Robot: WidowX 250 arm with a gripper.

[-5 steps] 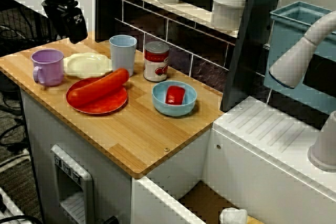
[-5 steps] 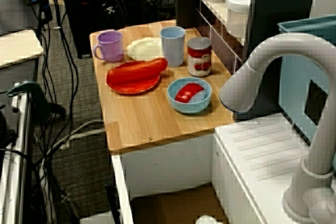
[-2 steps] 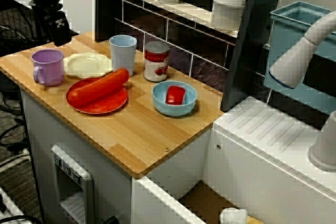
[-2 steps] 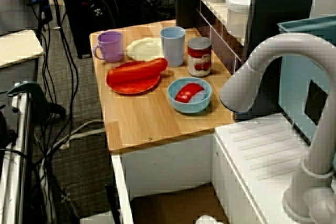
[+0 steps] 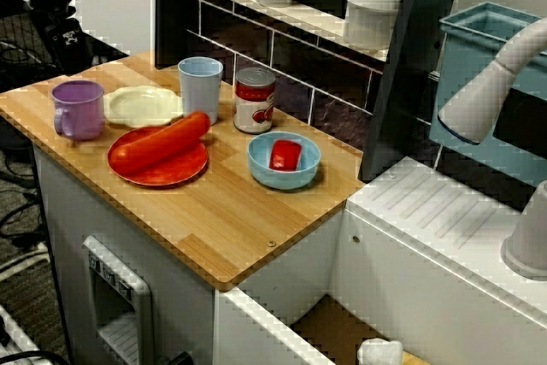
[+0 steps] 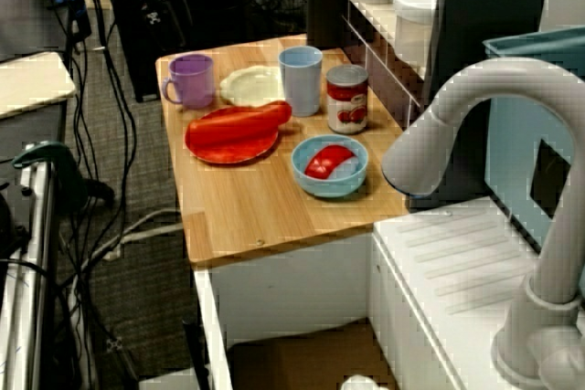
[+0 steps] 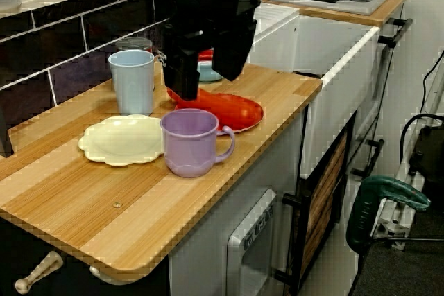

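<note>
In the view from the table's front corner, the gripper [image 5: 64, 40] is hanging in the upper left of the frame, with nothing showing in it. The purple mug [image 5: 77, 108] is sitting on the table [image 5: 214, 228] just below it, beside the cream plate [image 5: 141, 105]. In the view from the sink end, the gripper [image 6: 151, 15] is showing dark at the top, above the mug [image 6: 192, 79]; I cannot tell whether it is spread or pressed together. In the view from the table's far end, the gripper [image 7: 205, 77] is looming at upper middle and the mug [image 7: 191, 142] is standing at centre, near the edge. The risk, as I judge it, is a careless descent clipping the rim or handle and tipping the mug over that edge.
</note>
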